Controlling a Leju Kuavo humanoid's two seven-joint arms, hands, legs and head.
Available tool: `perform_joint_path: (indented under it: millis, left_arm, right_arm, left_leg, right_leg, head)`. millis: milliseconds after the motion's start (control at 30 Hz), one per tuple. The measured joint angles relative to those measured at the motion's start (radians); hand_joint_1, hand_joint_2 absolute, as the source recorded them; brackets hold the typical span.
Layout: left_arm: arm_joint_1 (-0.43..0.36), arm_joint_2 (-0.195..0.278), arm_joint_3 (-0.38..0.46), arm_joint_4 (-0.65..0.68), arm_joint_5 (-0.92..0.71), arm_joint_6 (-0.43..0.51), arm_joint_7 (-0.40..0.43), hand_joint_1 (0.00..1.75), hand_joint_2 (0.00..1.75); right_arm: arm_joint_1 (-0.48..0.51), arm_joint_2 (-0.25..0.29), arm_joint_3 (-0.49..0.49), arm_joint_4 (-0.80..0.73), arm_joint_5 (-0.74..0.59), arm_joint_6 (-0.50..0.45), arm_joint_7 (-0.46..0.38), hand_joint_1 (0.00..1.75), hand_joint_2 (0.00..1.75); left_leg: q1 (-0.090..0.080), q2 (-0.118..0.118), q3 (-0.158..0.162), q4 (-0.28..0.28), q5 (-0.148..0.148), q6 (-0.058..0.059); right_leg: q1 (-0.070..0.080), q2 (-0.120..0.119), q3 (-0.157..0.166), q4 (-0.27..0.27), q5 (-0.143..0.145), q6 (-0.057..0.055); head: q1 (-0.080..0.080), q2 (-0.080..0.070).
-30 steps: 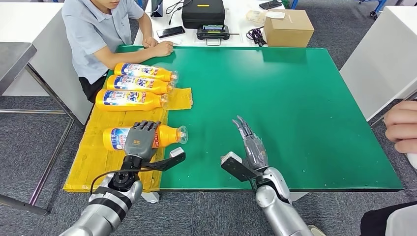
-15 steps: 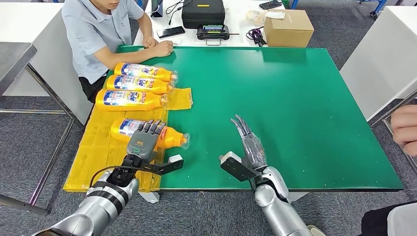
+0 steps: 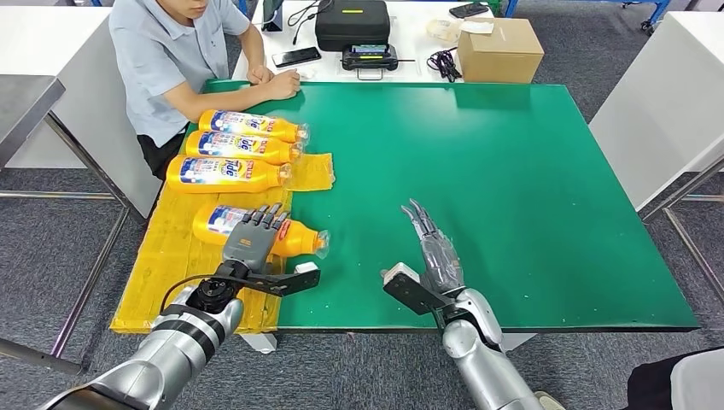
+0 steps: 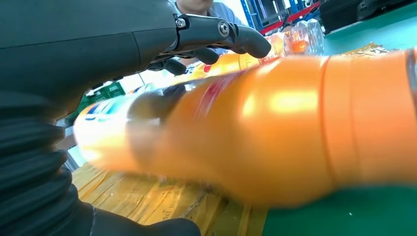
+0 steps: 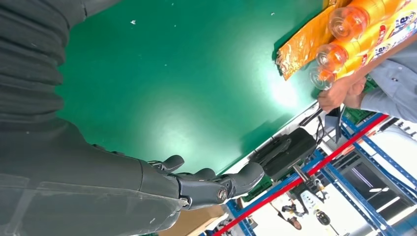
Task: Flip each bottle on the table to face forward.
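Note:
Several orange bottles with blue-and-white labels lie on their sides on a yellow mat (image 3: 171,273) at the left of the green table (image 3: 512,188). The nearest bottle (image 3: 297,238) lies slightly slanted, cap toward the right. My left hand (image 3: 250,241) is open above it, fingers (image 4: 221,37) straight over its body (image 4: 295,128). Three more bottles (image 3: 224,173) lie in a row farther back, labels up. My right hand (image 3: 435,248) hovers open and flat over bare green table, fingers (image 5: 196,187) holding nothing.
A person (image 3: 179,51) sits at the far left corner with a hand on the table. A cardboard box (image 3: 499,47), a black case (image 3: 353,21) and a phone lie beyond the far edge. White tables flank both sides.
The nearest bottle has shifted away from me and turned under my left hand. A person's hand at the right edge has drawn out of sight. My right hand is still.

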Motion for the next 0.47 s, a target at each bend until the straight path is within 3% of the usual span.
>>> perform_joint_path:
  millis: [267, 467]
  left_arm:
    - [0.028, -0.001, -0.034, -0.03, -0.016, 0.102, 0.017, 0.0, 1.75]
    - [0.118, 0.001, -0.094, -0.201, -0.044, 0.14, 0.02, 0.0, 1.75]
  right_arm:
    - [0.004, 0.003, -0.013, 0.0, 0.018, -0.01, 0.001, 0.0, 1.75]
    - [0.031, 0.002, -0.025, -0.007, 0.025, -0.027, 0.004, 0.0, 1.75]
  left_leg:
    - [0.0, 0.0, 0.0, 0.0, 0.0, 0.0]
    - [0.0, 0.0, -0.002, 0.0, 0.0, 0.0]
  right_leg:
    - [0.0, 0.0, 0.0, 0.0, 0.0, 0.0]
    - [0.0, 0.0, -0.002, 0.0, 0.0, 0.0]
  head:
    - [0.0, 0.0]
    - [0.0, 0.0]
